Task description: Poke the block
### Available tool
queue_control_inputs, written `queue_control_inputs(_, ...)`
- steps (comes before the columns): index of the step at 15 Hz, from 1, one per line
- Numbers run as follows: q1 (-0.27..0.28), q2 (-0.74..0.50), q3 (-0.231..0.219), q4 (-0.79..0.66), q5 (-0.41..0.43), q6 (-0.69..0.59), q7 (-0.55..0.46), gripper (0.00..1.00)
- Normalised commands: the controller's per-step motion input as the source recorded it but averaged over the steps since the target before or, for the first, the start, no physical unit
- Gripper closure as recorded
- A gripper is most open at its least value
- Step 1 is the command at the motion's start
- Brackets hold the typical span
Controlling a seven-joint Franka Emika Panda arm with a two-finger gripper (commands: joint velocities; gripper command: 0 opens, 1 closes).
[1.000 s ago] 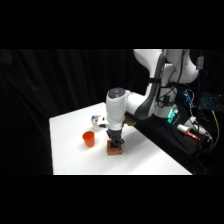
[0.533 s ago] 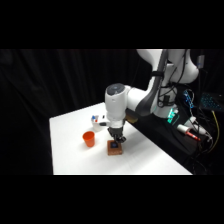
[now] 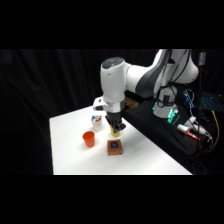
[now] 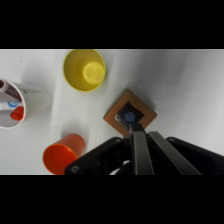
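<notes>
- I am looking past my gripper [image 4: 134, 131] in the wrist view. Its two fingers are pressed together into one thin tip, with nothing held between them.
- The tip is pointing right at the block [image 4: 130, 112]. It ends at the edge of the little blue mark on top. I cannot tell if it is touching yet.
- In the side view the gripper [image 3: 115, 131] is hanging above the block [image 3: 115, 147], with a small gap showing. So I think the block is lying straight below the tip, and going down is the way to poke it.
- The block is sitting flat on the table [image 3: 145, 157], turned like a diamond in the wrist view.
- The orange cup [image 4: 62, 155] is standing near the block.
- The yellow cup [image 4: 84, 69] is about as close.
- A white cup [image 4: 20, 104] with pens is farthest away.
</notes>
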Motion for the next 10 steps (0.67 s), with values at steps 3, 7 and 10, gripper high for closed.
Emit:
queue_control_inputs(3,-0.106,-0.25,0.103,0.07,0.116,-0.30,-0.21,1.00)
queue_control_inputs(7,-0.103,-0.20,0.109,0.08,0.169,-0.26,-0.23,0.99)
queue_control_inputs(10,-0.107,-0.14,0.103,0.09,0.215,-0.21,-0.24,0.99)
